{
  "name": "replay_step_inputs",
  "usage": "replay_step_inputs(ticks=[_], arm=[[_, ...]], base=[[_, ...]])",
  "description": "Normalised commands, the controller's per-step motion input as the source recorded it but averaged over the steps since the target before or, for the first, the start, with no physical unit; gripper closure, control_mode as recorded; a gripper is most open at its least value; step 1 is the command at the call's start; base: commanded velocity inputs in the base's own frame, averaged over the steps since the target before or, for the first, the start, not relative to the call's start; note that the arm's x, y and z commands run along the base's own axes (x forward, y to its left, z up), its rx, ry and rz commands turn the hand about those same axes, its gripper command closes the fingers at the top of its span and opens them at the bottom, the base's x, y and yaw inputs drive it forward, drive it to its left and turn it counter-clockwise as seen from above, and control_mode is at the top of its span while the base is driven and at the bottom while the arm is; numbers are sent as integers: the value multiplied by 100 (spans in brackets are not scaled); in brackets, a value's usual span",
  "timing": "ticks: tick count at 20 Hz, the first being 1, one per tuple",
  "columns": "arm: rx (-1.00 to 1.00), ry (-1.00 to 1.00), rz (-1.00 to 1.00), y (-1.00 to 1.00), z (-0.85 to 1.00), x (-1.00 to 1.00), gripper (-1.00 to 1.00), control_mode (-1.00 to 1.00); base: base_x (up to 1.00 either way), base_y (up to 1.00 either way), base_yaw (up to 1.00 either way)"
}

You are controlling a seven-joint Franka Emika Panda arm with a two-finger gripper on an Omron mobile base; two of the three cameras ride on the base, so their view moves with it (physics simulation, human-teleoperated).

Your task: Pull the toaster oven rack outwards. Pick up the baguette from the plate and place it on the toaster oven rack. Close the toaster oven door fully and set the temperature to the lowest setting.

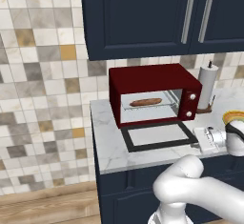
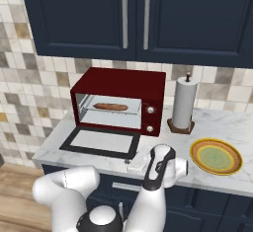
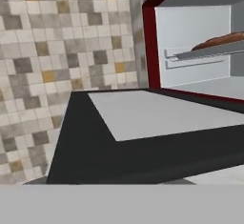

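The dark red toaster oven [image 1: 147,77] [image 2: 123,80] stands on the marble counter. Its black-framed door [image 1: 159,136] [image 2: 101,141] [image 3: 143,118] lies folded down flat in front of it. Inside, the baguette [image 1: 146,102] [image 2: 110,106] [image 3: 221,40] rests on the grey rack [image 1: 152,107] [image 2: 111,112] [image 3: 209,52]. My gripper [image 1: 197,142] [image 2: 132,164] sits low at the door's front right corner, looking across the door into the cavity. Its fingers are too unclear to show how wide they stand. The yellow-orange plate [image 2: 216,156] [image 1: 233,117] lies bare to the right.
A paper towel roll [image 1: 208,87] [image 2: 184,102] stands on a wooden base right of the oven. Two white knobs [image 1: 192,96] [image 2: 150,110] sit on the oven's right panel. Dark blue cabinets hang overhead, and the counter ends just left of the oven.
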Motion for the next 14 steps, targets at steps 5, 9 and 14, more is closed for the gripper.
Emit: replay_step_inputs(ticks=[5,9,14], arm=[[11,0,-1,55,53,0,100,-100],[15,-3,-7,54,59,0,100,-100],[14,-5,-13,62,59,0,100,-100]], base=[[0,0,0],[0,0,0],[0,0,0]])
